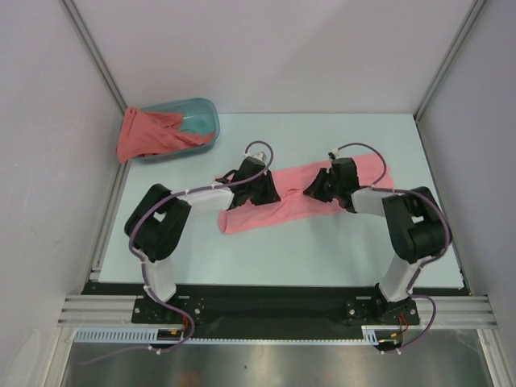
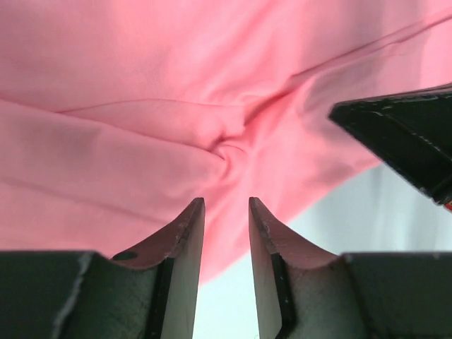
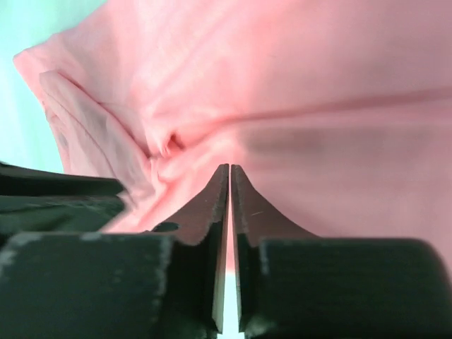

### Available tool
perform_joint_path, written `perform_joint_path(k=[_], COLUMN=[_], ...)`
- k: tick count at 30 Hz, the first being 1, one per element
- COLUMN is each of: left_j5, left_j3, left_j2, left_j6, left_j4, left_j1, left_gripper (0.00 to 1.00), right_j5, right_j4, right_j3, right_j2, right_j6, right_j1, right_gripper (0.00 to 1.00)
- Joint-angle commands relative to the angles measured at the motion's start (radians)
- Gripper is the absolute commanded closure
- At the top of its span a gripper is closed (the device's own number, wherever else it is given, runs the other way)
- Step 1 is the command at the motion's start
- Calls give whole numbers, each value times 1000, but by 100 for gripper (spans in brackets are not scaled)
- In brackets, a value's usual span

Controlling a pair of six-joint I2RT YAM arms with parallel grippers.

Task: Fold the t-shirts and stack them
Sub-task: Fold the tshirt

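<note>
Closest to the lens in the left wrist view, the left gripper (image 2: 225,201) has its two fingers spread a little, with nothing visibly caught in the gap. A pinched pucker in the salmon-pink t-shirt (image 2: 141,85) sits just beyond the tips. The right gripper (image 3: 230,167) has its fingers pressed together to a thin slit, the tips against a crease in the same shirt. Whether a sliver of cloth is trapped there cannot be told.

From above, that shirt lies mid-table as a long, rumpled band slanting from near left to far right. Both grippers are down on it, near each other, one on either side of its middle. The coral-red t-shirt (image 1: 149,133) hangs half out of the teal tub (image 1: 201,113) at the far left corner of the table (image 1: 322,258), well apart from the arms.

The fold looks only partly made, and nothing is stacked.

Several things could go wrong from here:
- If the left arm lifts now, its spread jaws would probably carry nothing, and the gathered fabric would slump flat.
- The right side may hold too thin a pinch, or none, so a pull could slip off.
- One-sided tension would drag the band askew and deepen the wrinkles.
- With the grippers this near, any inward sweep risks a knock between them.
</note>
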Motion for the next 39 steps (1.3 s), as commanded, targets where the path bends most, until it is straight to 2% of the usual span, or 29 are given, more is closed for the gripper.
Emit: perform_joint_path(k=[1,3,7,11,16,20,25,29,32,35,39], left_j5=[-108,-115,-164,-177,-181,-158,-126,-126,-132,-141,-175], left_j3=[-11,-65,-234,-353,-433,-483,-580,-596,-594,-588,-596], left_j2=[-173,-248,-355,-408,-380,-349,-379,-389,-408,-437,-588], left_j6=[73,72,24,10,9,9,7,7,10,24,35], left_j4=[-67,-75,-55,-15,36,66,94,80,68,44,-19], left_j1=[-14,-23,-24,-14,9,74,153,175,180,180,178], left_gripper=[63,62,60,58,58,58,59,59,59,59,57], right_j5=[72,89,101,78,49,51,159,291,307,291,328], right_j4=[-167,-203,-263,-252,-205,-202,-306,-416,-475,-484,-524], right_j3=[-36,-65,-91,-91,-74,-45,-11,44,70,62,59], right_j2=[-184,-262,-317,-296,-207,-152,-129,-48,-17,-37,-168], right_j6=[-109,-128,-181,-238,-227,-209,-163,-94,-85,-109,-154], right_j1=[-50,-99,-220,-343,-464,-499,-525,-599,-646,-645,-584], right_gripper=[90,81,74,73,79,79,77,73,69,68,64])
